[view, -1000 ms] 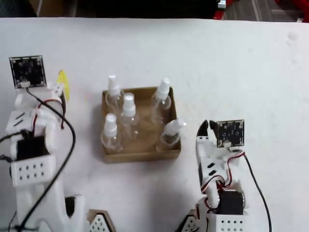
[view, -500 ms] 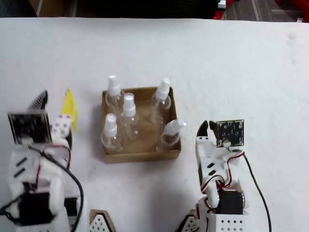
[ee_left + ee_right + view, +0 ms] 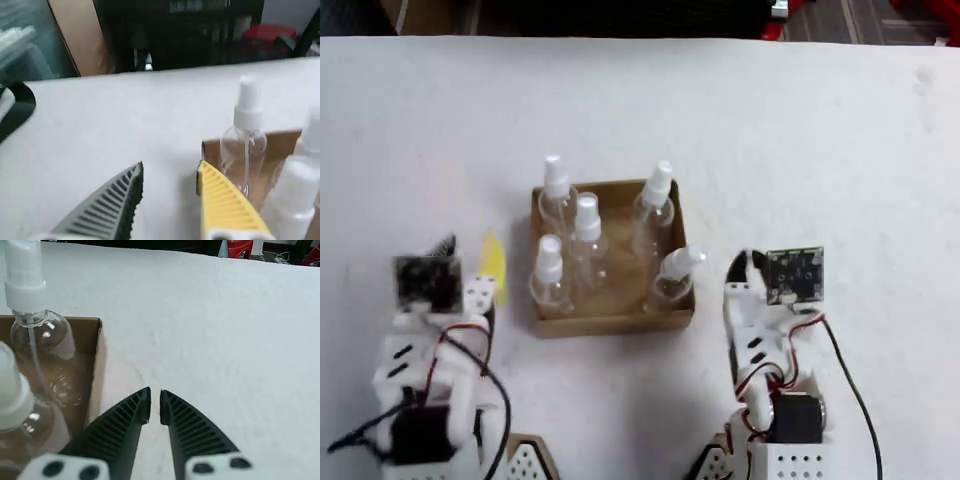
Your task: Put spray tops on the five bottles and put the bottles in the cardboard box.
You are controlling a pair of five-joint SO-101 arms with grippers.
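Five capped bottles (image 3: 587,235) stand in the box (image 3: 610,322), between our two arms.
The box lies just right of our left gripper (image 3: 472,255) and just left of our right gripper (image 3: 745,262). Both arms are folded low, pointing away from us. The left gripper is spread wide and empty; the right is nearly pressed together and empty, nearest the leaning bottle (image 3: 672,280). We judge the task done.

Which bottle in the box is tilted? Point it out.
The bottle in the cardboard box's corner nearest the right gripper: its spray top tips sideways toward that gripper, while the other four stand upright.
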